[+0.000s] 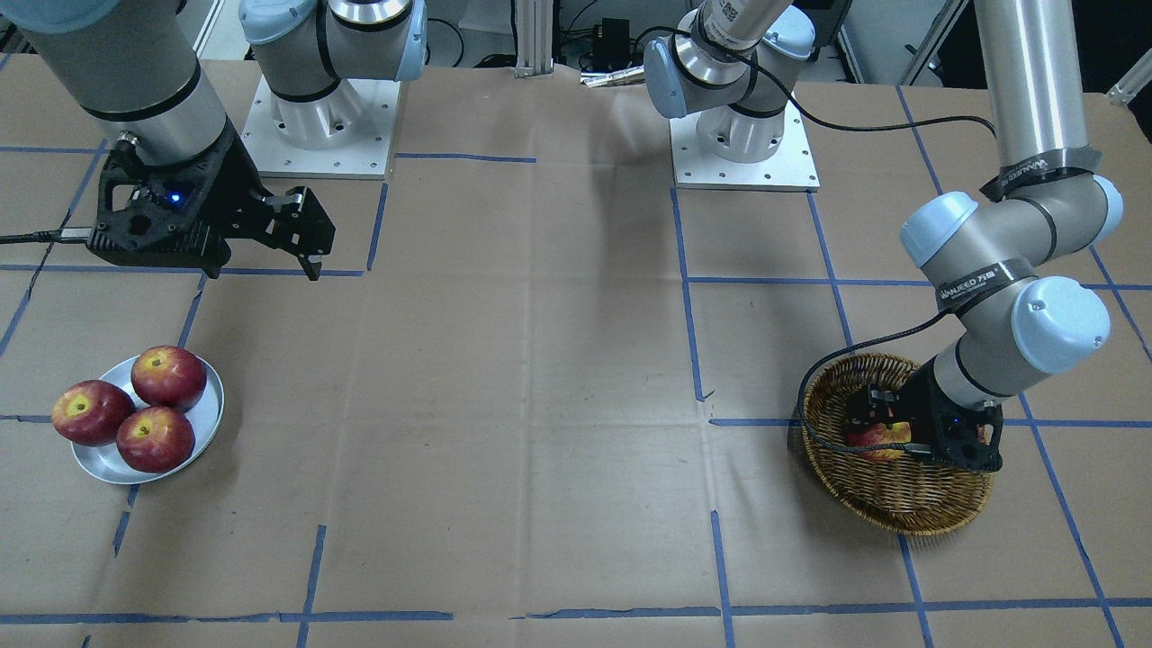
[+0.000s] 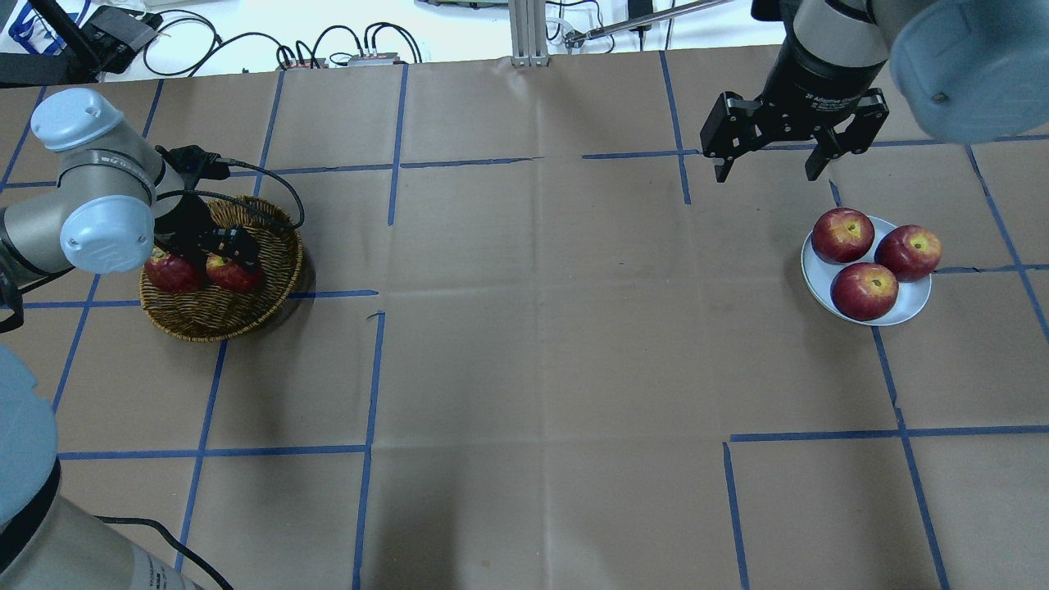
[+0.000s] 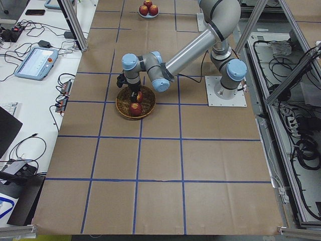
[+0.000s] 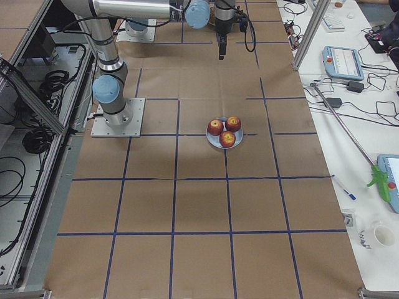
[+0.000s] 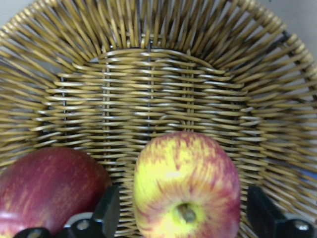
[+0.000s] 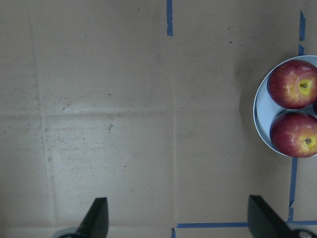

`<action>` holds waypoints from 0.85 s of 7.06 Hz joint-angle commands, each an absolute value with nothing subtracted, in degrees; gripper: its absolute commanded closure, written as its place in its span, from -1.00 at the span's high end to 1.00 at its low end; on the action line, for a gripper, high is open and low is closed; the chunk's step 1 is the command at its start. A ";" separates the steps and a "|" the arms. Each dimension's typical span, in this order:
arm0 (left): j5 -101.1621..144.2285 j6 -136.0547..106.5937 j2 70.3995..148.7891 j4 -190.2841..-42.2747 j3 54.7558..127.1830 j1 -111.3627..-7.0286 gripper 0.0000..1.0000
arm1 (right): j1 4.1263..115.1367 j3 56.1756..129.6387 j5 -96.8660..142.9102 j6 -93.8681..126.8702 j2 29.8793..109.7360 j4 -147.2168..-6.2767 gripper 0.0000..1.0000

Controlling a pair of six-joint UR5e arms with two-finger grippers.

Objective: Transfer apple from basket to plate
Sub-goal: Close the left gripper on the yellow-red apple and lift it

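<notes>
The yellow-streaked red apple point(image 5: 185, 183) lies in the woven wicker basket point(image 5: 148, 89) at the table's left point(image 2: 221, 319). My left gripper point(image 5: 184, 218) is down in the basket and open, one finger on each side of this apple; I see no firm contact. In the overhead view the gripper point(image 2: 233, 252) partly hides the apple point(image 2: 232, 274). The pale plate point(image 2: 914, 305) sits at the right. My right gripper point(image 2: 766, 172) hangs open and empty above the table, behind and left of the plate.
A darker red apple point(image 5: 44, 188) lies in the basket right beside the left finger. Three red apples point(image 2: 865, 291) fill most of the plate. Blue tape lines cross the brown paper table cover. The left arm's cable loops over the basket rim point(image 2: 279, 205).
</notes>
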State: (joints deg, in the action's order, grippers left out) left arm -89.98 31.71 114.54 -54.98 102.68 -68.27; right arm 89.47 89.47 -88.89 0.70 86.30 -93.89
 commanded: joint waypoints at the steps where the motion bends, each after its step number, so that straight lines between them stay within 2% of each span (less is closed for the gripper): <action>1: -90.26 29.99 114.00 -55.19 102.39 -68.82 -0.16 | 89.47 89.47 -88.86 0.70 86.31 -93.96 1.00; 4: -90.88 22.80 109.09 -59.47 100.47 -75.74 -0.26 | 89.47 89.47 -88.77 0.70 86.31 -93.96 1.00; 6: -90.18 14.29 107.85 -60.82 99.76 -81.17 -0.26 | 89.47 89.38 -88.77 0.70 86.31 -93.96 1.00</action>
State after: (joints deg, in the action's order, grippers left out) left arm -90.63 19.92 108.67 -60.00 100.30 -77.49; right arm 89.47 89.41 -88.77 0.70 86.31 -93.95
